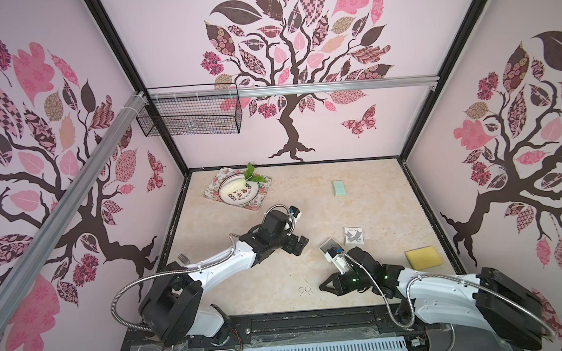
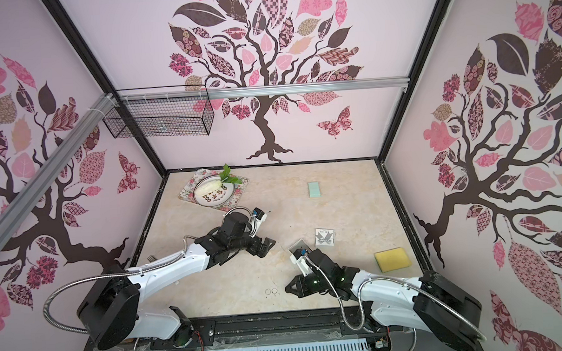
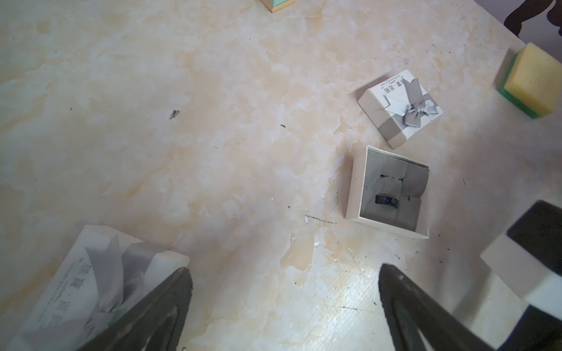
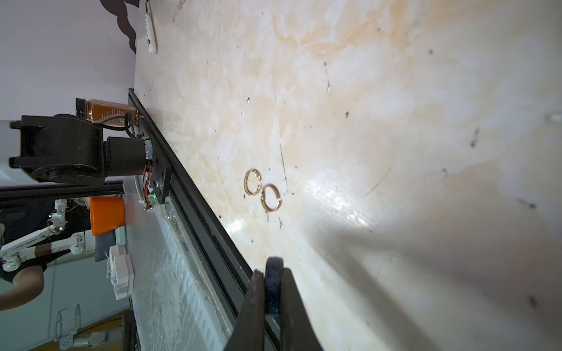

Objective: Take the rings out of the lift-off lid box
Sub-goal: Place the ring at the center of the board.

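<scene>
Left of centre, left gripper (image 1: 297,244) spread to full width and holding nothing, above bare surface (image 1: 278,275); in the left wrist view, closed bow-topped box (image 3: 91,279) just beside one jaw. Nearer the front edge, two thin rings (image 1: 305,290) lying flat side by side, touching or nearly so, not far from the black front rail (image 4: 194,194), with open marble all around. Just right of them, right gripper (image 1: 322,285) low over the surface, pinched shut on a black ring (image 4: 273,288). Further back, open box (image 3: 389,188) with a second black ring (image 3: 386,202) wedged in its grey insert. Lid (image 3: 400,106) just beyond, apart. Sponge (image 1: 423,257) near the right edge.
</scene>
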